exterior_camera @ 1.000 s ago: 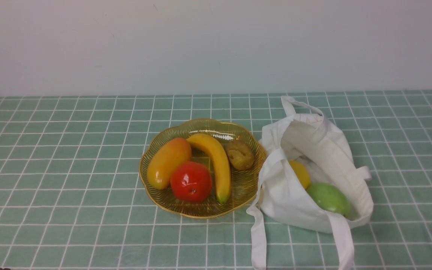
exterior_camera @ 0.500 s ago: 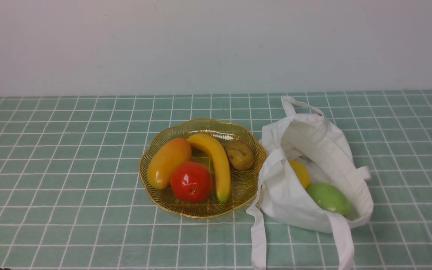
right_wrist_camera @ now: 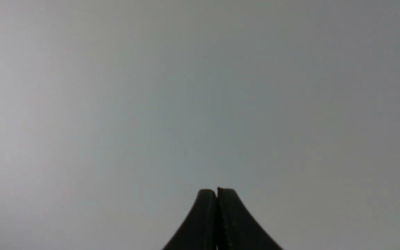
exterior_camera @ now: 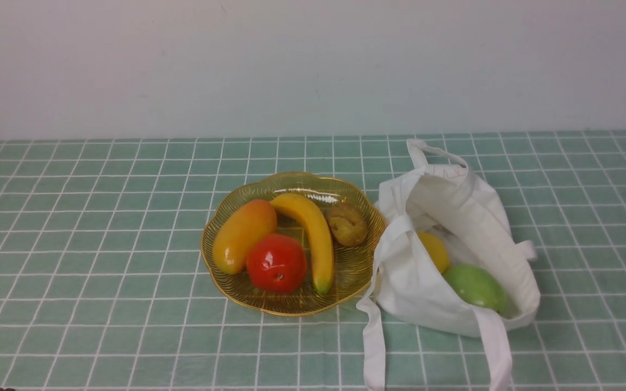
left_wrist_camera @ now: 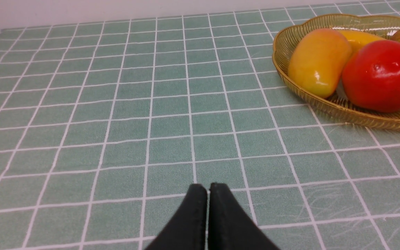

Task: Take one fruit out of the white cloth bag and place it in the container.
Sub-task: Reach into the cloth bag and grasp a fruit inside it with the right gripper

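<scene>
The light-green apple (exterior_camera: 476, 287) lies inside the open white cloth bag (exterior_camera: 457, 217) at the right of the front view, beside a smaller yellow fruit (exterior_camera: 434, 251). The gold wire bowl (exterior_camera: 237, 206) sits just left of the bag, and its rim (left_wrist_camera: 328, 104) also shows in the left wrist view. Neither gripper appears in the front view. My left gripper (left_wrist_camera: 208, 189) is shut and empty, low over the tablecloth, well short of the bowl. My right gripper (right_wrist_camera: 216, 192) is shut and empty, facing only plain grey wall.
The bowl holds an orange mango (exterior_camera: 243, 234), a banana (exterior_camera: 313, 231), a round red fruit (exterior_camera: 277, 263) and a brown kiwi (exterior_camera: 348, 224). Two long bag straps (exterior_camera: 374, 342) trail toward the table's front edge. A green checked tablecloth (exterior_camera: 85, 244) covers the table.
</scene>
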